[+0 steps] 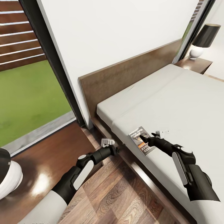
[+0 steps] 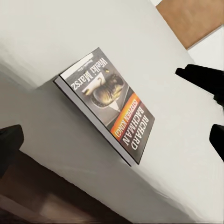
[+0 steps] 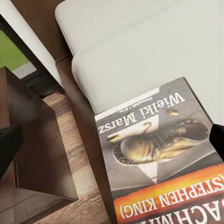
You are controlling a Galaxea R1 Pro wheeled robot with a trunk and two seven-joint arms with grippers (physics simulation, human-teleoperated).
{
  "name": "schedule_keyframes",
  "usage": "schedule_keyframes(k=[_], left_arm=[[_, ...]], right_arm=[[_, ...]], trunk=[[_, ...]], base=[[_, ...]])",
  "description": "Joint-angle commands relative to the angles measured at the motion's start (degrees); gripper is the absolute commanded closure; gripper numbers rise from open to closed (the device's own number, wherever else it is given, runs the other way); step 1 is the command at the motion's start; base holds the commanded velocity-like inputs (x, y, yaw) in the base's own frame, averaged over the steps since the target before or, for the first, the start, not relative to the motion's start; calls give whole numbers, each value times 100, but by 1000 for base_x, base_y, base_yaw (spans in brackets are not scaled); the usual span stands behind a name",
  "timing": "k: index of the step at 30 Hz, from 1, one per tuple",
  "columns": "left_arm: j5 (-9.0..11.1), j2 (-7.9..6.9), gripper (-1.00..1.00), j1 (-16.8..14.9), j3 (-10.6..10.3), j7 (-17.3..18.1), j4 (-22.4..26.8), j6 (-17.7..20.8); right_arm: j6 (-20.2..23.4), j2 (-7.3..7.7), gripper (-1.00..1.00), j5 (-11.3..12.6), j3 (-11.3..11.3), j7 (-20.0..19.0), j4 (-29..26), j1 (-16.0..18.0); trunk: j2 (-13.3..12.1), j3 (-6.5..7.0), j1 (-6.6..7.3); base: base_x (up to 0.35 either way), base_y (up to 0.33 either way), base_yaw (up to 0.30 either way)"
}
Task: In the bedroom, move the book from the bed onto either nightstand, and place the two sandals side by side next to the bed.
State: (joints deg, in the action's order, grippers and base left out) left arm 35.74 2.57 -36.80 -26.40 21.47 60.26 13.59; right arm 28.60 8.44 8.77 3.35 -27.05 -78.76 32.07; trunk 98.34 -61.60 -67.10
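The book [image 1: 142, 140] lies flat at the near edge of the bed's grey mattress [image 1: 186, 102], its corner jutting slightly over the side. Its dark cover has a golden picture and an orange band [image 3: 158, 149], also seen side-on in the left wrist view [image 2: 109, 105]. My right gripper [image 1: 142, 137] hovers just over the book, open [image 3: 112, 144], with nothing between its fingers. My left gripper [image 1: 115, 150] is beside the bed frame, below the book, open [image 2: 114, 142] and pointing at it. A nightstand [image 1: 46, 152] stands left of the bed. The sandals are out of view.
A white lamp base [image 1: 7, 177] sits on the near nightstand. A second nightstand [image 1: 194, 64] with a black-shaded lamp [image 1: 203, 39] stands at the bed's far side. The dark headboard [image 1: 130, 74] runs along the white wall. A tall window [image 1: 28, 87] is at left, with wood floor [image 1: 124, 193] between nightstand and bed.
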Motion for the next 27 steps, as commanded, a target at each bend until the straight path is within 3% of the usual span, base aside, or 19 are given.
schedule_keyframes(k=[1,11,20,27], left_arm=[[65,-7,-100,-3,3,99,-62,20],[87,1,-100,-3,63,1155,-713,-675],[82,73,-100,-3,42,1282,-755,-765],[80,69,-100,-3,41,1297,-732,-771]], right_arm=[[49,0,-100,52,6,0,-1,4],[42,-8,-100,54,-71,23,18,2],[38,-9,-100,47,-80,24,19,2],[40,-9,-100,47,-80,24,19,1]], trunk=[[2,-3,0],[2,-3,0],[2,-3,0],[2,-3,0]], base=[[0,0,0],[0,0,0],[0,0,-14],[0,0,-178]])
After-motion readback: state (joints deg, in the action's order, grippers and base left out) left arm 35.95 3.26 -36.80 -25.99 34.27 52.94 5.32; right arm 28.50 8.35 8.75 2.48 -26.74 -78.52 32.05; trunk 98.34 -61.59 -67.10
